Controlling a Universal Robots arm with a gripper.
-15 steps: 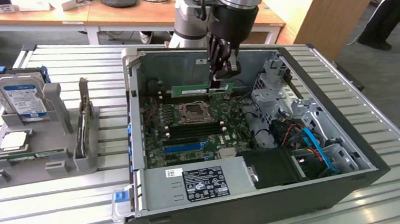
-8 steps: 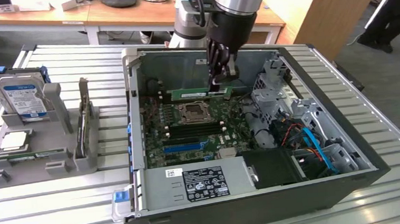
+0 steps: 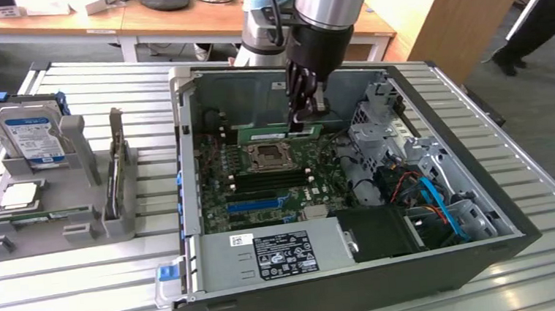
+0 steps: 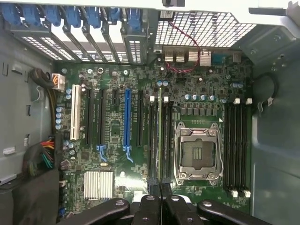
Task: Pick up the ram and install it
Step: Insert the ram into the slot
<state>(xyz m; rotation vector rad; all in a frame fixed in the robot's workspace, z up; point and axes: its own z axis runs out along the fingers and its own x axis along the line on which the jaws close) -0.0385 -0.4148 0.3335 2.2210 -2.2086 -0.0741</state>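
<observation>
A slatted metal table (image 3: 91, 286) carries an open computer case (image 3: 365, 292) lying on its side, its motherboard (image 3: 222, 196) facing up. The empty processor socket (image 3: 269, 156) sits near the middle of that board. The robot arm (image 3: 326, 5) reaches down into the case from above the socket. A power supply (image 3: 275, 255) with a black label fills the case's end on the expansion-slot side of the socket.

Outside the case, well apart from the socket towards the exterior view's left, a grey holder (image 3: 58, 229) stands on the table. It holds an upright hard drive (image 3: 32, 139) and a square silver chip (image 3: 21, 195).

The gripper (image 3: 304, 117) hangs just above the socket, its jaws closed on the ram (image 3: 264, 134). The green stick is held level, on its long edge, above the board. In the wrist view the dark fingers (image 4: 150, 206) pinch the ram, seen edge-on as a thin green line. It runs along the black memory slots (image 4: 154, 140) just beside the socket, between it and the blue expansion slot (image 4: 126, 117). Whether it touches a slot cannot be told.
</observation>
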